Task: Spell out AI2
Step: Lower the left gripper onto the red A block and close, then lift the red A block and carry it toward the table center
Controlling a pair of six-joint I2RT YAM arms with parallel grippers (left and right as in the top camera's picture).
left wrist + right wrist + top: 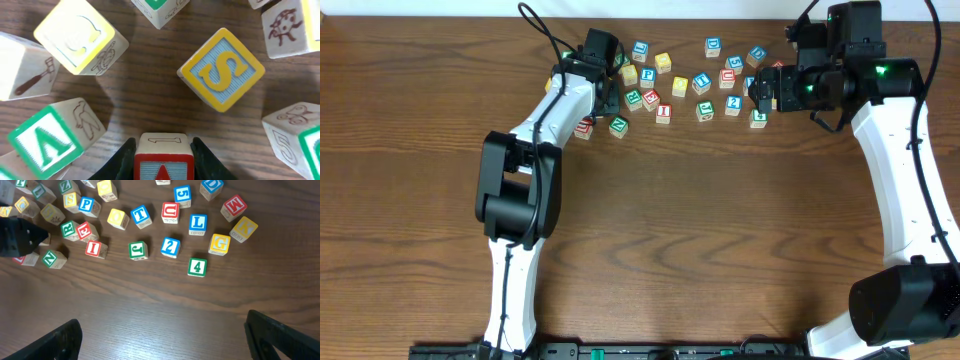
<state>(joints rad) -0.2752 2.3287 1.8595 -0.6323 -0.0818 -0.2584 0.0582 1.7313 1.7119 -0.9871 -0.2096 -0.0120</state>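
Note:
In the left wrist view my left gripper (163, 146) is shut on the red-framed A cube (163, 162), one black finger pressed against each side. The cube's top face shows the tip of a red A. In the overhead view that cube is hidden under the left gripper (605, 95). The red I cube (93, 248) (663, 113) and the blue 2 cube (170, 246) (733, 104) sit flat on the table among the scattered cubes. My right gripper (162, 325) (760, 95) hangs wide open over bare wood, nearer than the 2 cube, with nothing between its fingers.
Cubes crowd round the held one: a yellow S (221, 69), a green-framed one (47, 142), a pale yellow one (75, 35). Close to the I and 2 stand a green J (138, 250), a green 4 (197, 266) and a yellow G (219, 244).

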